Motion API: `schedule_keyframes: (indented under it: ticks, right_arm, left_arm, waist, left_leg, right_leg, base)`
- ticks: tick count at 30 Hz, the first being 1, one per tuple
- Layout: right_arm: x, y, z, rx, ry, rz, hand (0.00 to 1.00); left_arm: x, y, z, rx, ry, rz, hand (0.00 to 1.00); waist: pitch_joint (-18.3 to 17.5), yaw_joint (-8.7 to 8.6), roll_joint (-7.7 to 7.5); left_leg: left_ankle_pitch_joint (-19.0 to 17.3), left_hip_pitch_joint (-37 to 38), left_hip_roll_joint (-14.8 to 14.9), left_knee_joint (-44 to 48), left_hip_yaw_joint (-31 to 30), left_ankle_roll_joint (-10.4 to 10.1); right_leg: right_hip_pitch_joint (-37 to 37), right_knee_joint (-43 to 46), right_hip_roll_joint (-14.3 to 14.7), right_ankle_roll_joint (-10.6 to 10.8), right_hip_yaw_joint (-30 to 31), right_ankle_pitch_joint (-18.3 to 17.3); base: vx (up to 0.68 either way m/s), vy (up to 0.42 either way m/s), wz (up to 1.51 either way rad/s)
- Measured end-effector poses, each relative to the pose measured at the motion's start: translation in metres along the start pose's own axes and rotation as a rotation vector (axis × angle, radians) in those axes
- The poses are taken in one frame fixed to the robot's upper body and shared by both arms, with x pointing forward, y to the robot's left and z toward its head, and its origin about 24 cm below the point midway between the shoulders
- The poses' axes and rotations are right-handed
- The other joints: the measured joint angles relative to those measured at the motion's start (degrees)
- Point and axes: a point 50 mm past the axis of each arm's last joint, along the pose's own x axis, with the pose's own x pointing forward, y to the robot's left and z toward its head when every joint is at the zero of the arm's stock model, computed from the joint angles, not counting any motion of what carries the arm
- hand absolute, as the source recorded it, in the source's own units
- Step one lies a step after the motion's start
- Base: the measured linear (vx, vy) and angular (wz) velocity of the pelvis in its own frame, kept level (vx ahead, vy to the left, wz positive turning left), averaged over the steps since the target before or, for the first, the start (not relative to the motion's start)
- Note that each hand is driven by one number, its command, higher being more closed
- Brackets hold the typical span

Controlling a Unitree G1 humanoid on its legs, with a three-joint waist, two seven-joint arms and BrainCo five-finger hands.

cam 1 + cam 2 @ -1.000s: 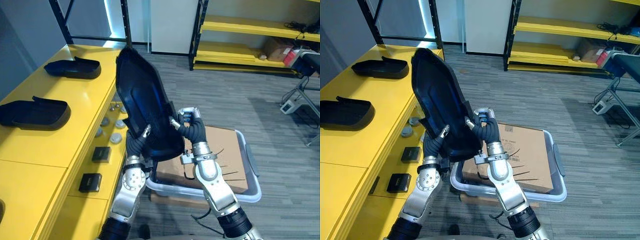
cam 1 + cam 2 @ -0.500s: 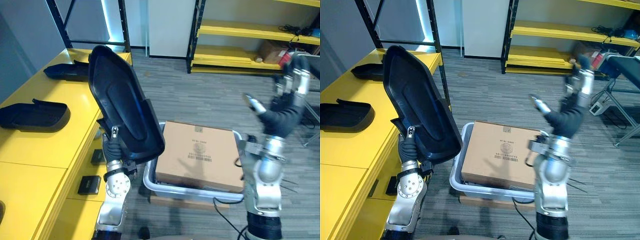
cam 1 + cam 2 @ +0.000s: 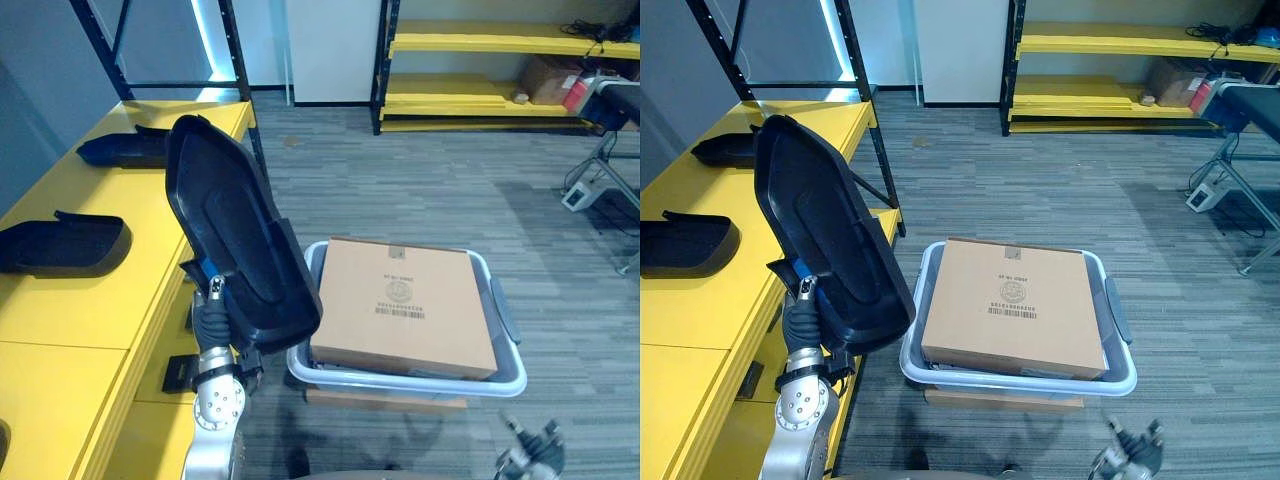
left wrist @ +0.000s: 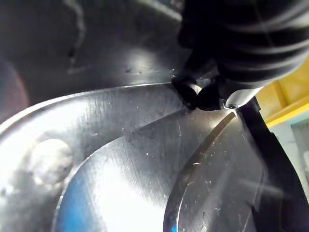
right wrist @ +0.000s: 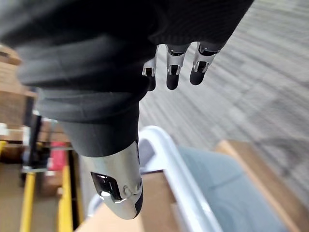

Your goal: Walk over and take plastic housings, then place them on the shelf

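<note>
1. Carries the black plastic housing (image 3: 235, 240) in the left hand (image 3: 214, 310) alone, fingers (image 3: 213, 289) curled over its lower edge. Holds it raised and tilted, recessed face toward the head camera, over the gap between the yellow shelf (image 3: 90, 300) and the grey tote (image 3: 400, 384).
2. Has released with the right hand (image 3: 528, 456): a second ago clamped on the housing's lower right edge, half a second ago lifted out wide. Now hangs low beyond the tote's near corner, fingers (image 5: 174, 72) loose and nearly straight, holding nothing.
3. Has brought the housing off the cardboard box (image 3: 405, 300), leaving the box top fully uncovered in the tote. Seems closer to the shelf's edge too, though partly through a shift of the head camera.
4. Points, probably, to a one-handed placement: handover finished, carry toward the shelf under way, set-down not yet done.
5. Leaves two other housings, one near (image 3: 65, 245) and one farther back (image 3: 125, 150), lying flat on the shelf, well apart. Shows bare yellow surface between the near one and the shelf's front edge, a likely landing spot.
6. Calls for care: a long shell gripped at one end only, so likely to pivot in the fingers while being lowered flat.
</note>
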Motion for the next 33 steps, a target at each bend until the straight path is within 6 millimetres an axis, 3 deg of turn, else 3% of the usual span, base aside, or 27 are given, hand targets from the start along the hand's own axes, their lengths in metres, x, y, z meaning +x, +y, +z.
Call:
schedule_keyframes:
  ticks: [1, 4, 6, 7, 8, 12, 14, 16, 20, 22, 23, 24, 25, 26, 27, 29, 33]
  right_arm:
    - [-0.002, 0.010, -0.008, -0.053, 0.027, 0.054, 0.00]
    - [-0.001, 0.021, -0.004, -0.123, 0.008, 0.112, 0.00]
    - [0.000, 0.027, 0.000, -0.151, -0.009, 0.135, 0.00]
    - [0.001, 0.031, 0.003, -0.164, -0.020, 0.150, 0.00]
    - [0.001, 0.036, 0.006, -0.181, -0.031, 0.165, 0.00]
    - [0.004, 0.044, 0.014, -0.238, -0.053, 0.182, 0.00]
    - [0.004, 0.046, 0.014, -0.244, -0.042, 0.182, 0.00]
    - [0.005, 0.047, 0.014, -0.243, -0.040, 0.171, 0.00]
    - [0.008, 0.067, 0.022, -0.262, -0.050, 0.212, 0.00]
    - [0.008, 0.073, 0.024, -0.267, -0.058, 0.231, 0.00]
    - [0.007, 0.075, 0.024, -0.277, -0.062, 0.236, 0.00]
    - [0.007, 0.075, 0.024, -0.285, -0.064, 0.235, 0.00]
    - [0.008, 0.073, 0.025, -0.295, -0.067, 0.233, 0.00]
    - [0.008, 0.074, 0.026, -0.296, -0.070, 0.235, 0.00]
    - [0.008, 0.078, 0.027, -0.300, -0.077, 0.246, 0.00]
    - [0.008, 0.080, 0.029, -0.303, -0.082, 0.249, 0.00]
    - [0.008, 0.072, 0.029, -0.311, -0.093, 0.233, 0.00]
  left_arm:
    - [-0.002, -0.001, -0.001, -0.008, 0.010, -0.005, 1.00]
    - [-0.003, -0.006, 0.009, -0.042, -0.025, -0.020, 1.00]
    - [-0.003, -0.006, 0.017, -0.053, -0.058, -0.019, 1.00]
    - [-0.002, -0.006, 0.021, -0.060, -0.078, -0.018, 1.00]
    - [-0.002, -0.006, 0.025, -0.066, -0.095, -0.018, 1.00]
    - [-0.003, -0.012, 0.027, -0.094, -0.100, -0.020, 1.00]
    - [-0.003, -0.016, 0.030, -0.109, -0.118, -0.038, 1.00]
    - [-0.001, -0.024, 0.035, -0.149, -0.142, -0.065, 1.00]
    - [0.012, -0.043, 0.038, -0.185, -0.173, -0.139, 1.00]
    - [0.015, -0.051, 0.039, -0.183, -0.179, -0.171, 1.00]
    - [0.015, -0.053, 0.040, -0.184, -0.184, -0.183, 1.00]
    - [0.015, -0.055, 0.040, -0.179, -0.185, -0.195, 1.00]
    - [0.015, -0.056, 0.037, -0.168, -0.179, -0.205, 1.00]
    - [0.017, -0.057, 0.035, -0.160, -0.174, -0.209, 1.00]
    - [0.019, -0.056, 0.032, -0.144, -0.167, -0.205, 1.00]
    - [0.020, -0.054, 0.024, -0.124, -0.137, -0.187, 1.00]
    - [0.017, -0.058, 0.018, -0.119, -0.108, -0.202, 1.00]
  waist:
    - [0.46, 0.84, -0.16]
    - [3.09, 2.42, -0.56]
    - [3.98, 2.96, -0.33]
    - [4.60, 3.03, -0.12]
    - [5.05, 3.20, 0.26]
    - [5.54, 3.84, 1.78]
    - [5.54, 4.05, 1.64]
    - [5.44, 5.13, 1.37]
    - [5.20, 4.89, 1.00]
    - [5.24, 4.84, 0.74]
    - [5.28, 4.84, 0.59]
    - [5.22, 4.74, 0.50]
    - [5.11, 4.34, 0.50]
    - [4.91, 3.37, 0.52]
    - [4.88, 2.69, 0.26]
    - [4.90, 2.11, 0.24]
    - [4.82, 1.27, -0.07]
  left_leg:
    - [-0.14, -0.02, -0.19, 0.04, -1.13, 0.20]
    - [-0.44, -3.93, -2.01, 4.23, -7.33, 0.34]
    - [-0.44, -6.56, -2.33, 6.10, -8.26, 0.35]
    - [-0.62, -8.09, -1.83, 7.01, -6.19, 0.65]
    - [-1.36, -9.92, -0.57, 8.29, -0.42, 1.75]
    - [-3.66, -10.29, 8.04, 13.82, 29.90, 5.15]
    - [-5.55, -9.78, 9.06, 15.99, 35.61, 6.50]
    - [-6.59, -10.48, 8.05, 16.74, 35.31, 5.65]
    - [-6.93, -12.78, 5.08, 18.28, 31.78, 6.35]
    - [-7.84, -13.53, 4.62, 19.81, 30.23, 6.68]
    - [-8.65, -13.84, 3.99, 20.53, 29.14, 6.73]
    - [-9.23, -13.71, 3.40, 20.40, 28.21, 6.80]
    - [-9.75, -12.93, 2.72, 18.83, 26.79, 6.93]
    - [-9.90, -12.72, 2.07, 17.70, 24.66, 6.79]
    - [-9.62, -12.33, 1.22, 16.45, 22.13, 6.68]
    - [-9.29, -10.72, 0.58, 15.26, 18.99, 6.58]
    - [-9.02, -7.35, -0.71, 15.78, 10.82, 5.06]
  right_leg:
    - [0.02, 1.76, -0.48, 0.14, -1.40, -1.31]
    - [0.08, 7.79, -2.81, 0.38, -8.66, -5.12]
    - [0.01, 9.91, -3.97, 0.45, -13.02, -6.53]
    - [0.03, 11.31, -4.64, 0.49, -15.77, -7.34]
    - [0.09, 12.45, -5.40, 0.46, -19.09, -7.93]
    - [4.25, 14.33, -7.19, 0.84, -29.24, -8.21]
    - [5.42, 16.19, -8.89, 0.85, -32.51, -8.23]
    - [6.14, 15.39, -9.57, 0.99, -34.45, -8.44]
    - [8.00, 10.20, -8.98, 2.69, -36.21, -6.54]
    - [8.76, 10.13, -8.87, 1.53, -36.31, -5.41]
    - [8.78, 11.43, -9.31, 0.83, -35.38, -5.06]
    - [8.17, 14.03, -10.31, -1.19, -32.51, -5.01]
    - [5.86, 19.71, -11.81, -6.13, -25.25, -4.86]
    - [3.42, 21.72, -10.90, -6.66, -17.52, -7.64]
    - [0.24, 22.63, -8.42, -6.26, -9.24, -11.37]
    - [-4.10, 23.91, -5.47, -6.17, -1.45, -14.43]
    - [-12.09, 26.24, 0.64, -3.73, 13.70, -16.32]
  base:
    - [-0.04, -0.021, 0.72]
    - [-0.05, -0.033, 1.16]
    - [-0.04, -0.029, 1.30]
    - [-0.05, -0.018, 1.51]
    - [-0.02, -0.019, 1.61]
    - [0.09, 0.004, 1.29]
    - [0.12, 0.065, 0.98]
    - [0.12, 0.107, 0.56]
    - [0.12, 0.097, 0.39]
    - [0.12, 0.087, 0.45]
    - [0.13, 0.101, 0.51]
    - [0.14, 0.119, 0.56]
    - [0.13, 0.099, 0.68]
    - [0.16, 0.076, 0.84]
    - [0.13, 0.027, 0.70]
    - [0.16, 0.006, 0.82]
    - [0.21, -0.066, 1.27]
